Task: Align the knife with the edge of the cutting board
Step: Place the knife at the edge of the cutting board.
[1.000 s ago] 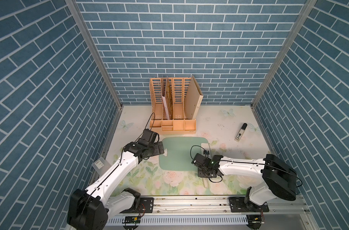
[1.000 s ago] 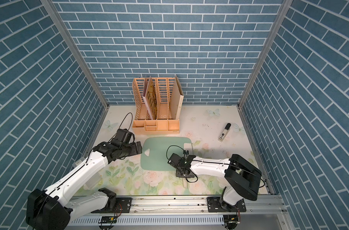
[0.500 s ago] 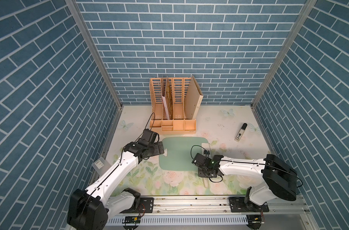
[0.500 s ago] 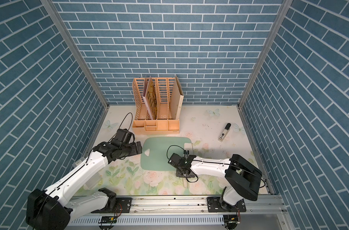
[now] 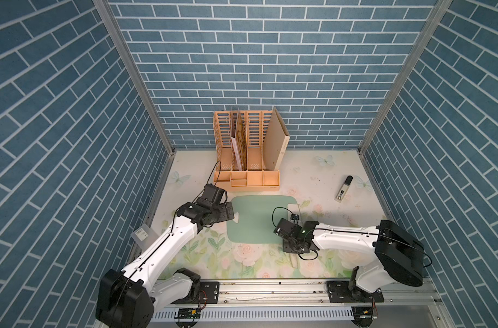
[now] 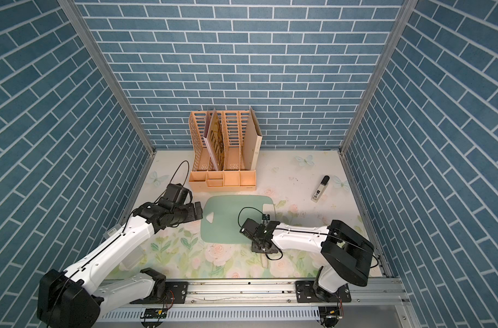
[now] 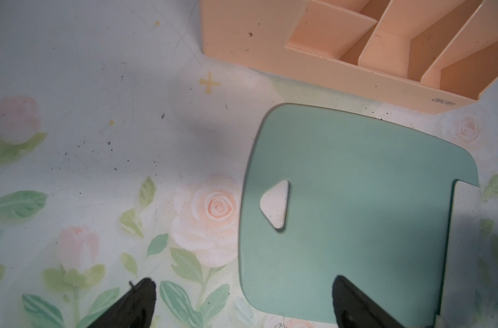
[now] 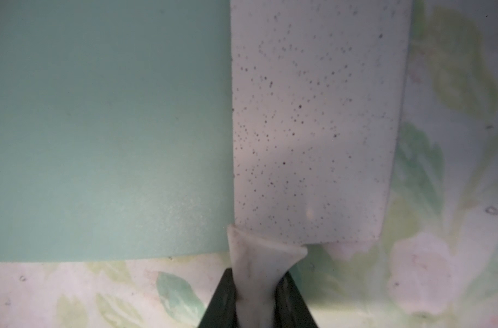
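Observation:
The pale-green cutting board (image 5: 256, 221) lies flat on the flowered tabletop, its triangular hole (image 7: 276, 204) at the short edge near my left gripper. The knife (image 8: 313, 127) has a speckled off-white blade lying along the opposite short edge, partly on the board (image 8: 100, 127) and partly on the cloth. My right gripper (image 8: 257, 301) is shut on the knife's pale handle. In both top views it sits at the board's near right corner (image 5: 295, 246) (image 6: 263, 246). My left gripper (image 7: 243, 295) is open and holds nothing, low over the board's hole-side edge (image 5: 230, 213).
A peach file organizer (image 5: 246, 159) stands just behind the board. A small white tube with a black cap (image 5: 343, 188) lies at the back right. A frosted sheet with a barcode label (image 5: 141, 235) rests at the left wall, under my left arm.

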Controlling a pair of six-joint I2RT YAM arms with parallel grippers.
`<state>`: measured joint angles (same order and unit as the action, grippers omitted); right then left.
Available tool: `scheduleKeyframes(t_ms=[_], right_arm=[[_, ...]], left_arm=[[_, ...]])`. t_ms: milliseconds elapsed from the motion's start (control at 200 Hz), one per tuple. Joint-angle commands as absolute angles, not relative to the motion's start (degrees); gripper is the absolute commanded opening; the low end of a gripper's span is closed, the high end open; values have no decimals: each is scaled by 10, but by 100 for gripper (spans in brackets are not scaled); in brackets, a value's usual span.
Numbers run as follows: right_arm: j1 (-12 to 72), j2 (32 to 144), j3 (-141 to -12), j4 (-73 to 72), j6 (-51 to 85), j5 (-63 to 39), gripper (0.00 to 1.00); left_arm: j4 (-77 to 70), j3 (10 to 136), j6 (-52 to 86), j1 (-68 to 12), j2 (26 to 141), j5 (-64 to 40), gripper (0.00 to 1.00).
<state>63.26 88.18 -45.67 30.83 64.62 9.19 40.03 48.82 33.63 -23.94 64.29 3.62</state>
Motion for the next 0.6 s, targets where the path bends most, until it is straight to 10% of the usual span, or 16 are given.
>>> scheduleKeyframes(t_ms=[0,595], right_arm=[[627,893,-438,348,644,97,0],[627,904,-446,347,638,84,0]], left_arm=[[409,483,333,-243,638,41,100],[409,483,333,-243,637,41,100]])
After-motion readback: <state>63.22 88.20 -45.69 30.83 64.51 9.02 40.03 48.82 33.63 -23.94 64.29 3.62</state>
